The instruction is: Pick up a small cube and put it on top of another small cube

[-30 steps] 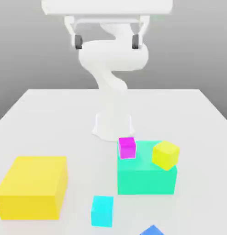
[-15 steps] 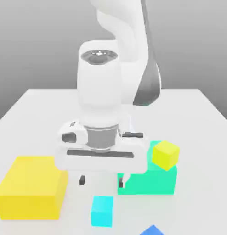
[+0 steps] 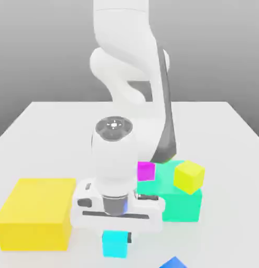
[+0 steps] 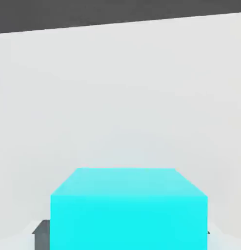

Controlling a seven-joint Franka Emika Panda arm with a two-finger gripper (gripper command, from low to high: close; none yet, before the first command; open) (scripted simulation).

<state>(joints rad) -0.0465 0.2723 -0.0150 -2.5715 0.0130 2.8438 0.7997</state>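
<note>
Your claw (image 3: 116,237) has come down and closed around the small, smooth cyan cube (image 3: 115,246), so you can likely lift next.

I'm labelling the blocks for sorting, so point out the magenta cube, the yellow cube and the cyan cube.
Magenta cube (image 3: 146,171): exterior view, its front face.
Yellow cube (image 3: 189,178): exterior view, middle of its visible surface.
Cyan cube (image 4: 128,223): hand view, its broad, brighter face.
</note>
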